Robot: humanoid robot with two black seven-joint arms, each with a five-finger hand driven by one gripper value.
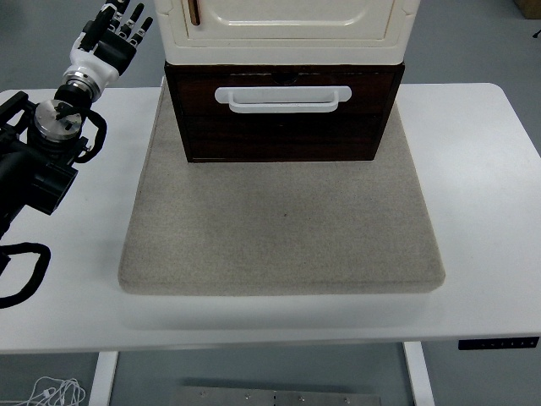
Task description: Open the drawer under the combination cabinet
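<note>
A cream cabinet [287, 25] stands at the back of the table on top of a dark brown wooden drawer [283, 114]. The drawer front faces me and carries a white bar handle [282, 97]. The drawer looks pushed in, its front flush under the cabinet. My left hand [117, 32] is raised at the upper left, left of the cabinet, with fingers spread and holding nothing. It is well apart from the handle. My right arm does not show.
A grey felt mat [283, 228] lies under the cabinet and spreads toward the table's near edge. The white table [473, 211] extends to both sides. A black cable loop [21, 271] lies at the left edge.
</note>
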